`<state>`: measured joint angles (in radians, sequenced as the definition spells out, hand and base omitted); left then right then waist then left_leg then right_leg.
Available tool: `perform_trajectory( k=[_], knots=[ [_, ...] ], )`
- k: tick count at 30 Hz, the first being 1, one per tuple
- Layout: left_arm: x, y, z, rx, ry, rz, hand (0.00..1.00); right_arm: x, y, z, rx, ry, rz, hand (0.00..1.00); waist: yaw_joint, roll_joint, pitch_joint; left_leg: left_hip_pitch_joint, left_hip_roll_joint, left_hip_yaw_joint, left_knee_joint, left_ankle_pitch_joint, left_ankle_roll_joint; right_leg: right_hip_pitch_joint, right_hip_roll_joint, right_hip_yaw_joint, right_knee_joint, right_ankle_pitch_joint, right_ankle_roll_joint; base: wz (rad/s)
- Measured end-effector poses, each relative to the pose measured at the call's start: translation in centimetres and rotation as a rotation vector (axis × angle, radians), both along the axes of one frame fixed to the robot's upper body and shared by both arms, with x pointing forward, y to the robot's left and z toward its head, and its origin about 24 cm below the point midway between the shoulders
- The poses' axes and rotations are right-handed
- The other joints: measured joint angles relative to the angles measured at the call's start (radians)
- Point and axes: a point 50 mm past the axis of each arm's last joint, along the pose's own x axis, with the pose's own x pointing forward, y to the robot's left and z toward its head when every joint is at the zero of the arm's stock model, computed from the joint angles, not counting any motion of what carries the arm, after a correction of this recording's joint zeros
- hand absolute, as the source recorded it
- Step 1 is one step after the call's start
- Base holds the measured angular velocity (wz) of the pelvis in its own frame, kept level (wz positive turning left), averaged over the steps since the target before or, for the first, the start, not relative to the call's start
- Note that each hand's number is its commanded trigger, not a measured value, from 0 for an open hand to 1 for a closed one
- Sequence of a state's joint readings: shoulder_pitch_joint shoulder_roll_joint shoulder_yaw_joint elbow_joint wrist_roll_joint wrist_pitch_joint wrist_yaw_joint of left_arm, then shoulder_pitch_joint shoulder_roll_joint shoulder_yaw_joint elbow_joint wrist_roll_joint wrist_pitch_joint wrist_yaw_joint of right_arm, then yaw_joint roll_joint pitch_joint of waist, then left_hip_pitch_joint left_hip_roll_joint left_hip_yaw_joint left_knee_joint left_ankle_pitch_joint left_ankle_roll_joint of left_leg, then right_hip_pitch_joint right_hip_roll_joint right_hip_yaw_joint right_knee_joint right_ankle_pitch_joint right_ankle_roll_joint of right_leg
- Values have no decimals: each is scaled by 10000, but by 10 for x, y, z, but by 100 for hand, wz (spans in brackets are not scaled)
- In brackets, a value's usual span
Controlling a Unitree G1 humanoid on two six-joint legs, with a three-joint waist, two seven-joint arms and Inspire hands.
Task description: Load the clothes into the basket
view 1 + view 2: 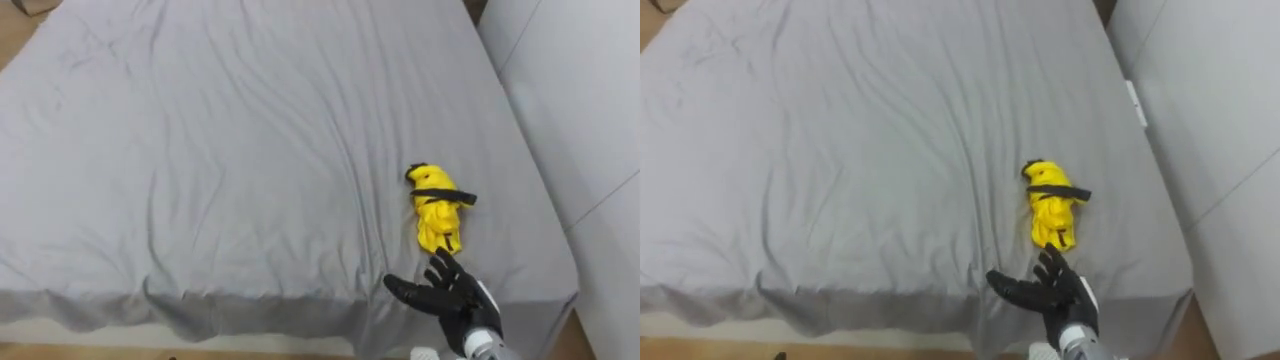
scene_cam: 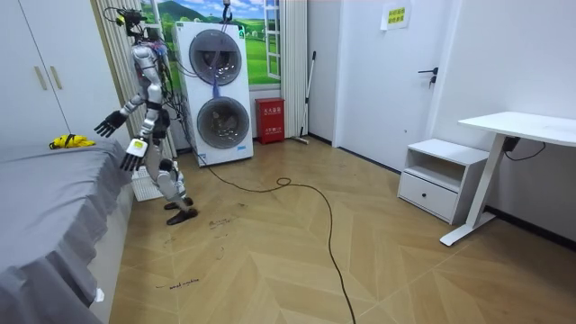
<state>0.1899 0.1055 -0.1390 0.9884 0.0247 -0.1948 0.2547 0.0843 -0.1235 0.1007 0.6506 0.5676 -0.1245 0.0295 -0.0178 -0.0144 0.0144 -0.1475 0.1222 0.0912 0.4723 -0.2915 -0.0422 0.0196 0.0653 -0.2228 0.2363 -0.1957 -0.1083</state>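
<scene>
Bunched yellow garment (image 1: pixel 437 214), black strap (image 1: pixel 441 194) across it, on grey bed (image 1: pixel 240 150).

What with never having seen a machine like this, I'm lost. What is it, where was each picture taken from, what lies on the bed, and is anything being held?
It is a human-shaped robot that walks on two legs and has two arms. Two of the pictures come from the two eyes of a camera on its head, which looks down at the bed. They show nearly the same scene. The third comes from a camera standing in the room and shows the robot at the bedside, with stacked washing machines behind it.

On the grey sheet lies one yellow garment with a black strap, near the bed's right edge. The right robot hand reaches toward it with its fingers spread. It is just short of the garment and holds nothing. The left robot hand hangs lower, by the bed's edge.
</scene>
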Motion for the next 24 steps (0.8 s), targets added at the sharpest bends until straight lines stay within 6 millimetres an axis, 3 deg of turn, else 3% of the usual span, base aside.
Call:
perform_trajectory(
  k=[1,3,7,11,15,20,24],
  knots=[
    [-6,1,-1,32,122,20,0,2,1,3,21,-137,72,0,-51,-124,-196,324,-193,9,-513,122,116,19,-108,174,-67,-18,104,-31],
    [-6,3,0,73,132,-27,0,5,0,10,-62,-490,106,0,-98,-202,-215,815,-467,176,-1213,400,218,74,-301,360,-249,4,237,-19],
    [-15,4,-2,81,402,42,0,12,-4,21,-375,-1098,137,0,-114,-160,-184,1528,-763,440,-2208,678,266,365,-450,632,-532,59,378,-18],
    [-22,8,-3,155,657,218,0,11,-7,21,-378,-1078,-74,0,-167,-209,-156,1632,-819,437,-2410,730,279,373,-488,619,-523,36,418,1],
    [-20,16,-3,366,751,183,0,13,-7,21,-176,-1110,-200,0,-103,-411,-62,1526,-874,415,-2431,799,312,292,-538,561,-546,16,437,4],
    [-17,18,-2,411,695,263,0,17,-12,21,-38,-1100,-395,0,32,-584,-129,1207,-997,429,-2392,860,410,9,-664,562,-611,-21,545,5],
    [-11,23,0,539,652,311,0,36,-22,21,-374,-736,-865,0,165,-664,-159,691,-1068,348,-2378,941,537,-414,-746,416,-472,91,626,5]
  ],
)
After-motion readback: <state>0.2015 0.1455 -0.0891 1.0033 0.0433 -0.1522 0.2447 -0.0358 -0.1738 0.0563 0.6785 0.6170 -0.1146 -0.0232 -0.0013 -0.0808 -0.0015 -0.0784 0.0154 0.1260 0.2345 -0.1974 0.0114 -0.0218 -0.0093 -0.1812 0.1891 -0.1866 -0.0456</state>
